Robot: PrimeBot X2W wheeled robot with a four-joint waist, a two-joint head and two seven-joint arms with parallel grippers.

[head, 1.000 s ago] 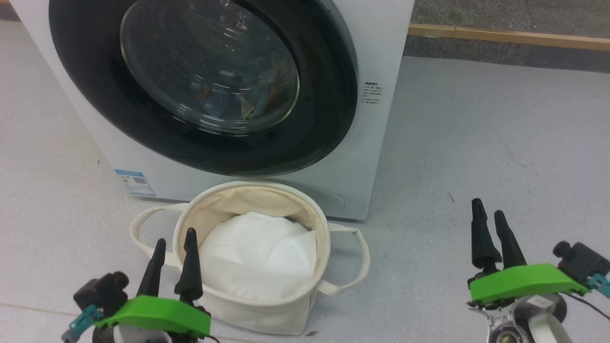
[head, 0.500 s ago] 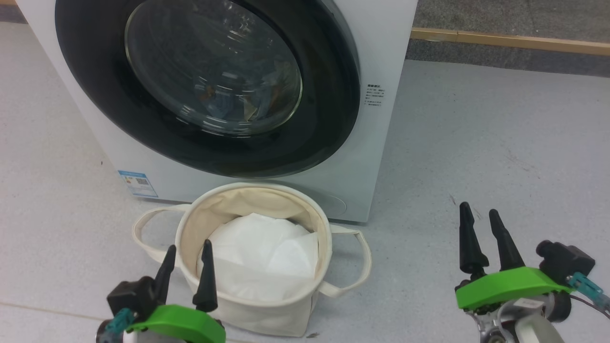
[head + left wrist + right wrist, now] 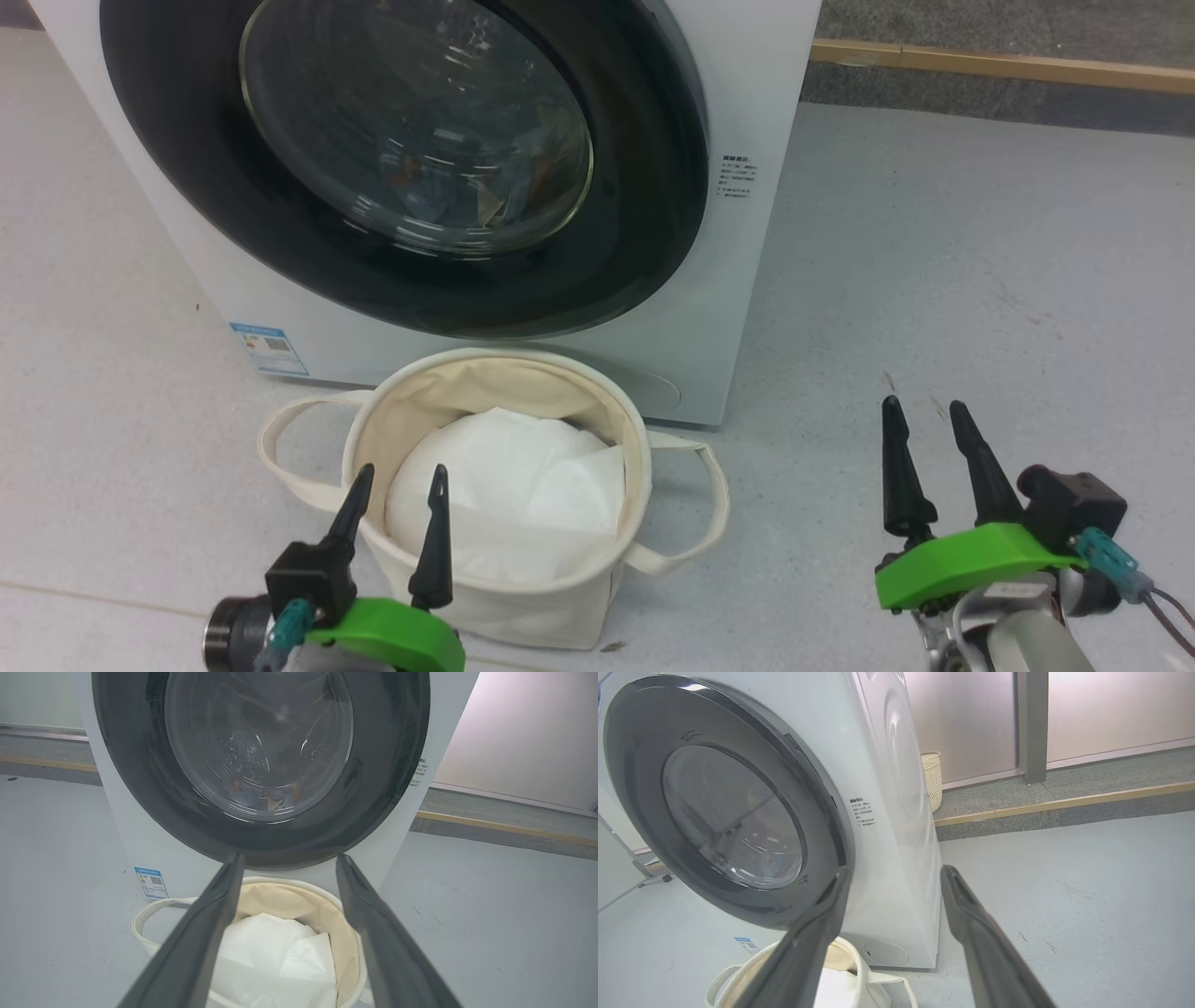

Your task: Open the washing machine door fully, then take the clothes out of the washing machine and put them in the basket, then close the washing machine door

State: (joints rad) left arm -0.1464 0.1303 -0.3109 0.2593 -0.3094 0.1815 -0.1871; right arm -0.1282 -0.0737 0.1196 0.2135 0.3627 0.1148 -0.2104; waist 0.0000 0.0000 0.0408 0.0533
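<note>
Glossy black rings the door [image 3: 644, 187], which sits shut on the white machine [image 3: 756, 84] in the head view. Through its window [image 3: 373, 112] the clothes [image 3: 509, 191] show as blue and orange scraps, low inside. The basket [image 3: 637, 439] stands on the floor [image 3: 934, 233] just before the machine, with white stuffing [image 3: 504, 495] in it. The left tool [image 3: 402, 469] hovers at the basket's near rim and the right tool [image 3: 924, 403] is well apart over bare floor. Both are wide and empty.

The left wrist view looks between spread fingers [image 3: 205, 933] at the door, with the basket below.

The right wrist view shows the door's right rim, where a dark recess [image 3: 829, 795] looks the likeliest hold. The door is probably stiff and slick, so hooking behind the rim should beat pinching the ring. The clothes look soft and light, so a pinch on a fold should lift them.
</note>
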